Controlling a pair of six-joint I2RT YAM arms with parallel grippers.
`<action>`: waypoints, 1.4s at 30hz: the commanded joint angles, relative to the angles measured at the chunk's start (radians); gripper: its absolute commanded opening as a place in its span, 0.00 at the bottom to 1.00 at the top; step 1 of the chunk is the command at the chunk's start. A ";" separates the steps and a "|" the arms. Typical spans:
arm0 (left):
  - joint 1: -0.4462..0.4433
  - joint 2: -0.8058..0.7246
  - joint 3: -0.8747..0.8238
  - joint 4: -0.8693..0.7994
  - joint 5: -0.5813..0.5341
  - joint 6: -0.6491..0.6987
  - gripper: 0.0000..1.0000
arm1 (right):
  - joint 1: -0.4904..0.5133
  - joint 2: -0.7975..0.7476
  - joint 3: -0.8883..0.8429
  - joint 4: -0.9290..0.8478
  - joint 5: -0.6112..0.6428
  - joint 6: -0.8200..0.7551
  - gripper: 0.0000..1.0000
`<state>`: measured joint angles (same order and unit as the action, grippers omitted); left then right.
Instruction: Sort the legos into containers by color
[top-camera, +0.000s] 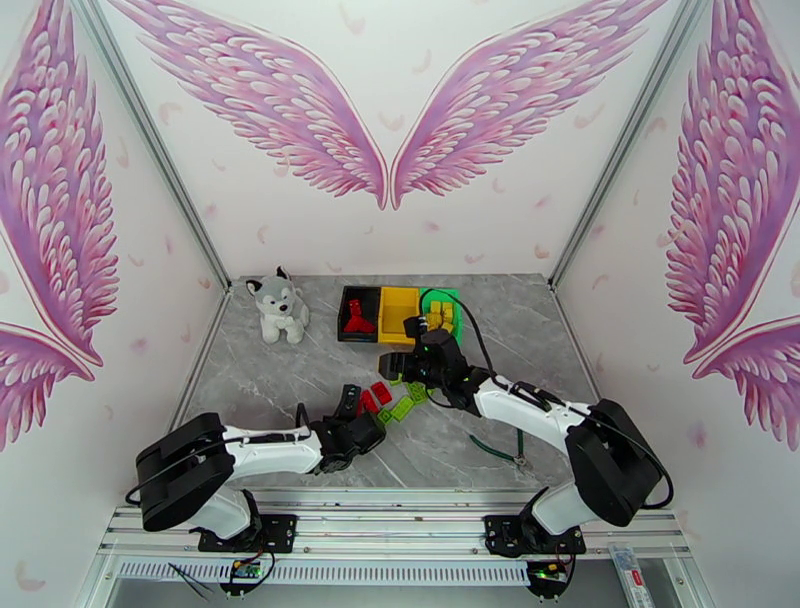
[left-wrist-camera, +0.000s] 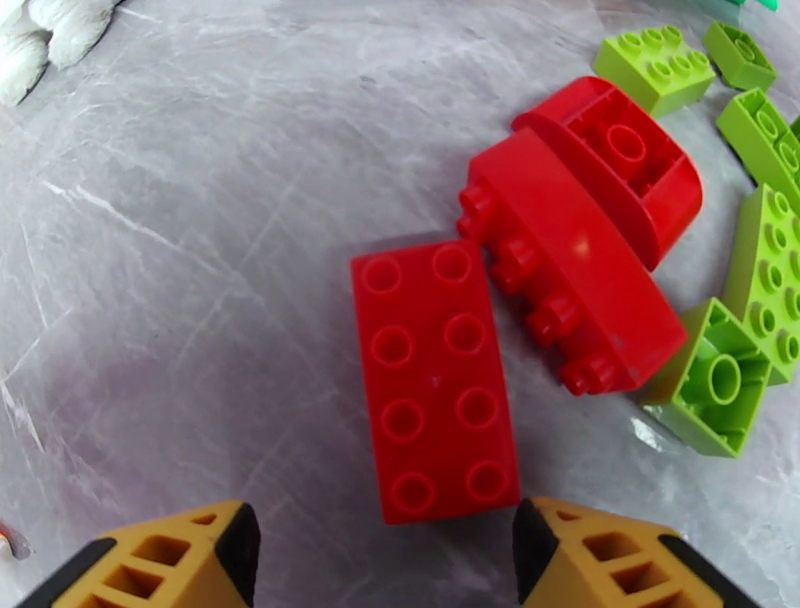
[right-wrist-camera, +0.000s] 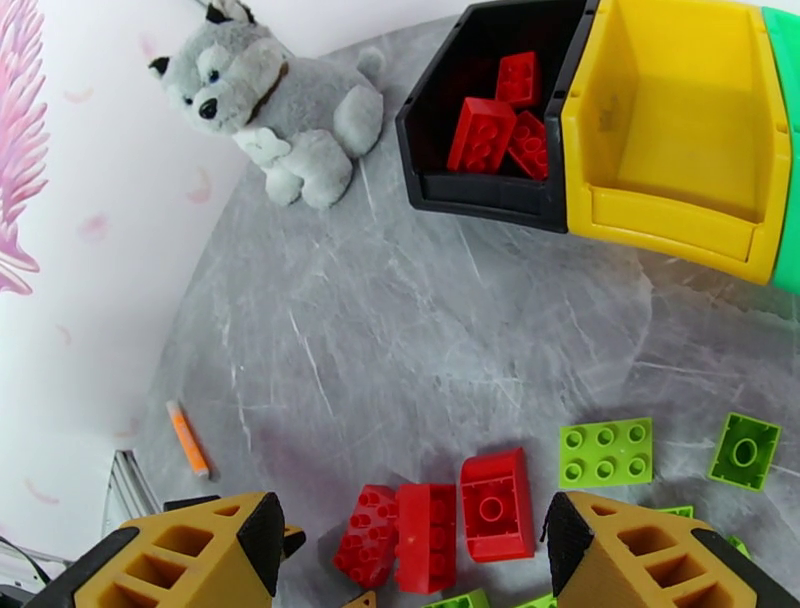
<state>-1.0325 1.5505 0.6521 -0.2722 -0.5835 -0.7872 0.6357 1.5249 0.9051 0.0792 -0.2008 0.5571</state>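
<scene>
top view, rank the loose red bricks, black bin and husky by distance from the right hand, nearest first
1. loose red bricks: just in front and left of the right hand
2. black bin: farther back, slightly left
3. plush husky: at the back, farthest left

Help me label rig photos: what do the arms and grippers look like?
The left arm and right arm have white links, black joint housings and black cables. The left gripper and right gripper have mustard-yellow fingers with ribbed cut-outs and black inner pads.
</scene>
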 joint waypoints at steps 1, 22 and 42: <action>0.019 0.027 0.038 0.037 0.024 0.021 0.68 | -0.002 -0.018 0.013 0.009 0.030 0.003 0.75; 0.070 -0.004 0.015 0.091 0.031 0.055 0.35 | -0.028 -0.002 0.009 0.014 0.029 0.007 0.75; 0.458 -0.183 0.125 0.090 0.352 0.289 0.36 | -0.031 0.152 0.081 0.093 -0.197 0.042 0.73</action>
<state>-0.6037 1.3312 0.6849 -0.1967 -0.3290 -0.5667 0.6132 1.6543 0.9504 0.1318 -0.3405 0.5804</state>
